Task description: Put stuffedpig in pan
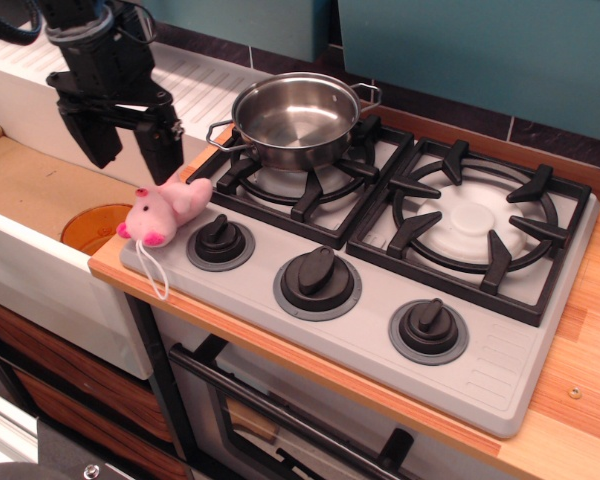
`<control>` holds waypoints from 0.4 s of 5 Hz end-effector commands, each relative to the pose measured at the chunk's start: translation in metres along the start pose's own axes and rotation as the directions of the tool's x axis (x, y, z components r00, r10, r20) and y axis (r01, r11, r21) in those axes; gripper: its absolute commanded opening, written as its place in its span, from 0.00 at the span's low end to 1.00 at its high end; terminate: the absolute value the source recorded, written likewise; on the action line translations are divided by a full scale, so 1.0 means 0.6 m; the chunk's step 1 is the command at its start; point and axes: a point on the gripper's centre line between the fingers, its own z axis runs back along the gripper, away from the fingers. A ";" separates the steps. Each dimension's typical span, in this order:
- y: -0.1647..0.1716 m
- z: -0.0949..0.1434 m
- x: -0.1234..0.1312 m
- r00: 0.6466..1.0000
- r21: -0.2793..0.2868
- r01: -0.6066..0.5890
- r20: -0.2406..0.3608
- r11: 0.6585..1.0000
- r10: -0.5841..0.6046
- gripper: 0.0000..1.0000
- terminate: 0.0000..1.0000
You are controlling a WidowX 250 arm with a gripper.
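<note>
The pale-pink stuffedpig (pixel 163 208) lies on the front left corner of the grey stove top, its white string loop hanging over the edge. The shiny steel pan (pixel 295 118) stands empty on the back left burner grate. My gripper (pixel 130 158) hangs open and empty, above and just left of the pig, over the sink side. Its two black fingers point down and do not touch the pig.
Three black knobs (pixel 318 278) line the stove's front. The right burner grate (pixel 475 222) is bare. A sink with an orange bowl in it lies to the left. A white drainboard (pixel 40 90) stands behind it.
</note>
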 end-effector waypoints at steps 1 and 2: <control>0.008 -0.019 0.011 0.998 -0.002 -0.014 0.056 1.000 0.014 1.00 0.00; -0.001 -0.035 0.013 0.997 -0.009 -0.024 0.067 1.000 0.024 1.00 0.00</control>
